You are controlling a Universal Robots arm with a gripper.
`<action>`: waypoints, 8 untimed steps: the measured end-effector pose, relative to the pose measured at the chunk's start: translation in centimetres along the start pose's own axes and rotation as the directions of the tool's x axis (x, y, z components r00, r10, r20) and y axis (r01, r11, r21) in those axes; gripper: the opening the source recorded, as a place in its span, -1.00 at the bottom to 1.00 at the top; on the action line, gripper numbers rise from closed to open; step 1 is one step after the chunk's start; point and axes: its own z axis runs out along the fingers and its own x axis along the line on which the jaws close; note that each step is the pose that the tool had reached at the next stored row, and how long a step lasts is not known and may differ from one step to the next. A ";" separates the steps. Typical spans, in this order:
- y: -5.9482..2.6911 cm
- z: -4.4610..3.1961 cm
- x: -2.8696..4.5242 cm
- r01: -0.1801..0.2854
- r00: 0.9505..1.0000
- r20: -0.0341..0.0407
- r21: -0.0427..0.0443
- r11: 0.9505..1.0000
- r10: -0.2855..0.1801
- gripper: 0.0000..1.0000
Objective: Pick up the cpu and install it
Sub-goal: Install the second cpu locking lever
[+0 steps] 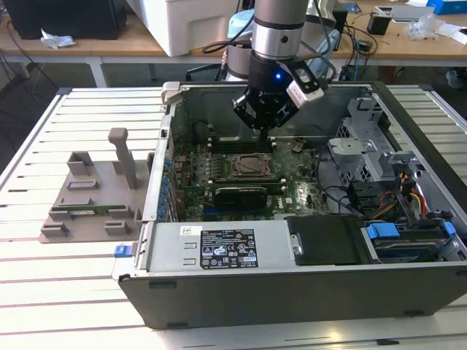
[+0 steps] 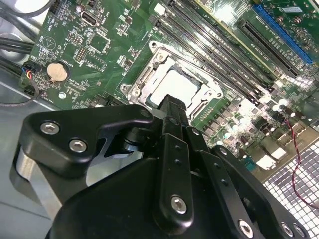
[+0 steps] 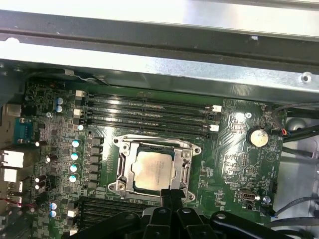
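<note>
One chip [image 3: 153, 171] sits in the socket [image 3: 153, 167]; my claw [image 1: 264, 130], pressed together and empty, hovers above it; seating looks done, I judge.

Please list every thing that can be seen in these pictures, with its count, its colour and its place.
cpu: one, silvery-grey, lying inside the socket frame on the motherboard.
socket frame: one, metal, around the cpu.
motherboard: one, green, on the floor of the computer case.
coin battery: one, silver, on the motherboard, apart from the socket.
memory slots: several, black, in a row beside the socket frame.
computer case: one, grey, open, lying on the table.
plastic tray: one, grey, on the table at the exterior view's left.
table: one, white slatted.
gripper: one, black, above the socket.
</note>
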 end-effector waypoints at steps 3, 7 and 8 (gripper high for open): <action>0.00 0.00 0.00 0.000 1.000 0.000 0.000 1.000 0.000 -0.79; -0.64 0.03 0.06 0.000 1.000 0.000 -0.003 1.000 0.000 -0.79; -0.96 0.05 0.09 0.000 1.000 0.000 -0.005 1.000 0.000 -0.79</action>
